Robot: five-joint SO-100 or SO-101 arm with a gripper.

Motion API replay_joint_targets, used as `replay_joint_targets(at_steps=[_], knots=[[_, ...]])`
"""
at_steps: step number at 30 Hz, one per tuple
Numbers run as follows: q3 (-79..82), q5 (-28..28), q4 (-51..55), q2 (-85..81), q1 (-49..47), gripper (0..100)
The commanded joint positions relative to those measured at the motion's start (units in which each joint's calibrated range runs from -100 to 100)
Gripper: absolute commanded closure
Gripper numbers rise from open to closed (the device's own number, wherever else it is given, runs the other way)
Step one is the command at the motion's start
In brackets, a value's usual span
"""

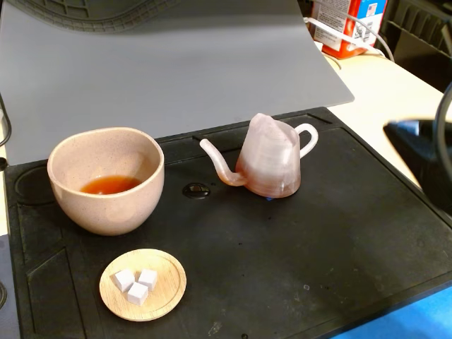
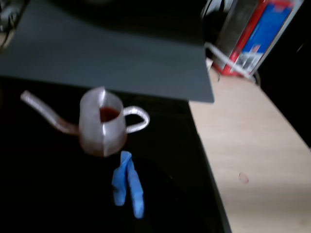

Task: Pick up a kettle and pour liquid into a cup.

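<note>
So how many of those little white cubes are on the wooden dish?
3, all on the small wooden dish in front of the cup in the fixed view: one at left, one at right, one nearest the camera. None looks hidden.

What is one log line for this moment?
kettle: upright on mat, not held | cup: some liquid inside

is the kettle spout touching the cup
Apart. The fixed view shows bare black mat between the kettle spout tip and the cup rim.
</note>
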Motion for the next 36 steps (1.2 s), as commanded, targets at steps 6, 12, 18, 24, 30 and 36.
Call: replay_joint_targets(at_steps=[6,12,18,24,30,36], knots=[[0.2,-0.1,33.2,-15.1,-0.1,99],[0.2,-0.1,53.5,-20.6,-0.1,99],[0.2,-0.1,66.4,-21.1,-0.1,99],[0.2,0.0,71.6,-21.1,-0.1,99],[0.2,0.4,71.6,-21.1,0.0,99],[0.2,0.4,71.6,-21.1,0.0,99]])
